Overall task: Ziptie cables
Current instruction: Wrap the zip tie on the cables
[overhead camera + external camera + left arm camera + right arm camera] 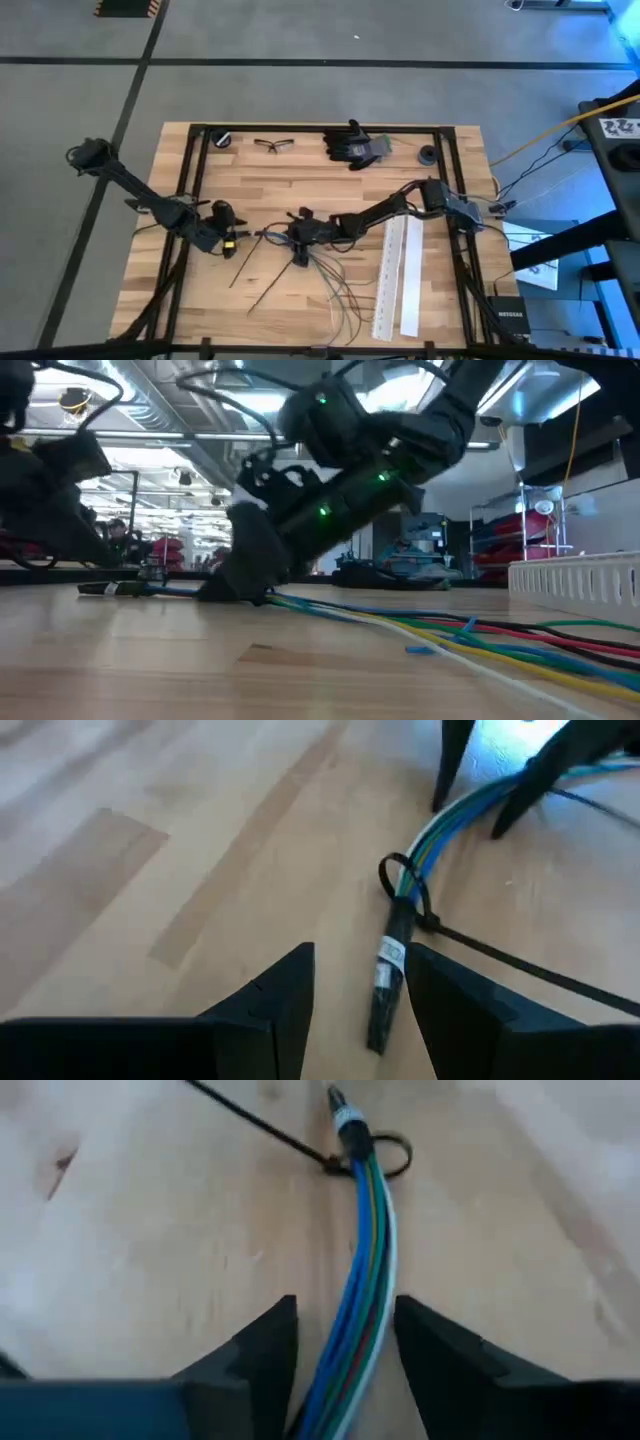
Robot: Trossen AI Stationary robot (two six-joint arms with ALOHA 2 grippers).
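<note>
Wooden table point(250, 180) bears zip-looped multicoloured cables point(360, 1280); both grippers point(360, 1010) point(345, 1360) straddle them, agape.

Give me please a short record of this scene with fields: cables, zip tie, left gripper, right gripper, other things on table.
cables: bundled, lying on wooden table
zip tie: black, looped loosely around bundle near its end, tail sticking out sideways
left gripper: fingers open, either side of bundle's end
right gripper: fingers open, straddling bundle
other things: white perforated strips, black gloves, glasses
</note>
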